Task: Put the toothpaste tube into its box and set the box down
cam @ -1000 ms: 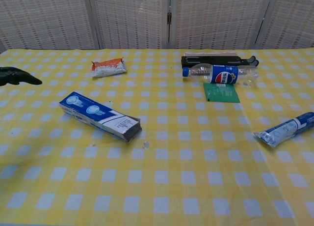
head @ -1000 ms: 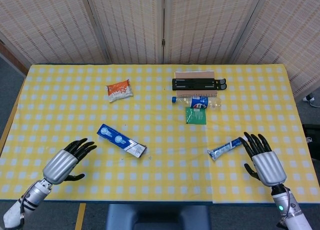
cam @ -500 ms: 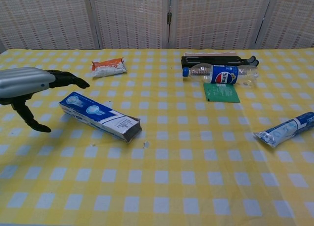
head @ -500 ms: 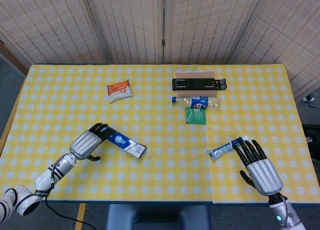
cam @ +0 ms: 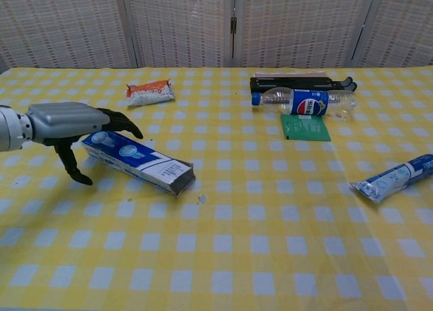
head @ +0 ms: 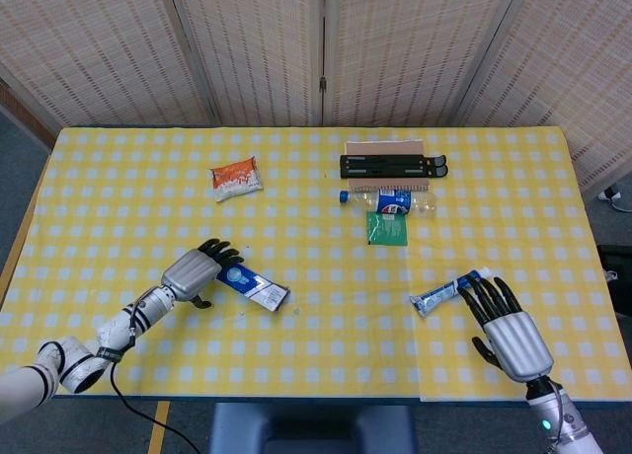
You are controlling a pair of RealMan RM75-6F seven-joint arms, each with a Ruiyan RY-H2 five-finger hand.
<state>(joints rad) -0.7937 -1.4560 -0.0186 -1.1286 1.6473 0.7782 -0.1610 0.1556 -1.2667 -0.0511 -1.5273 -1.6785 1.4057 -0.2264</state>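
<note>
On the table (head: 118, 188), the box (head: 253, 287) lies left of centre toward the front edge, the left hand (head: 192, 273) over its left end. The toothpaste tube (head: 444, 294) lies toward the front right, the right hand (head: 506, 321) just beside it. Behind centre, a bottle (head: 390, 199) lies between a stand (head: 391, 165) behind it and a card (head: 386, 228) before it. A packet (head: 236, 178) lies behind the box.

Both views bright, even, diffuse light from overhead; no glare. Shadows faint and short, e.g. a soft patch under the left hand (cam: 71, 125) on the desk (cam: 223, 257). Head view sharp throughout. Chest view slightly softer, w/ mild curving at the desk's far edge.
</note>
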